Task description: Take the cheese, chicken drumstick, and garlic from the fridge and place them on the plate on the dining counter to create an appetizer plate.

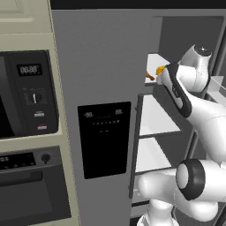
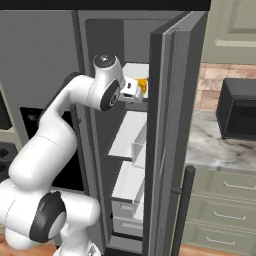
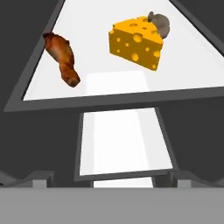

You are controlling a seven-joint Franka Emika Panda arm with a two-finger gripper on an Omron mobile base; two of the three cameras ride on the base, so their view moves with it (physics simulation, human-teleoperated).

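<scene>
Cheese (image 3: 135,41): yellow wedge with holes, on the upper white fridge shelf (image 3: 188,70), toward the right and back in the hand view; also glimpsed as a yellow spot (image 1: 160,69) just past the hand from the left base.
Garlic (image 3: 159,22): small grey lump directly behind the cheese, touching or nearly so; partly hidden by the wedge.
Chicken drumstick (image 3: 62,57): orange-brown, lying on the same shelf well to the left of the cheese, thin end toward the shelf front.
Fridge (image 1: 101,66): grey, door (image 2: 167,125) swung open, lower white shelves bare.
Jaws (image 3: 109,177): spread wide, holding nothing; only the tips show at the bottom of the hand view.
Position relative to the food: jaws stand in front of the shelf edge, apart from all three items; cheese lies ahead and to the right, drumstick ahead and to the left.
Step in hand: approach for a first pick; nothing is on its way to the plate.
Next move, as judged: advance over the shelf, centre on one item, straddle it, close.
Risk: gripping the cheese may nudge the garlic behind it.
</scene>
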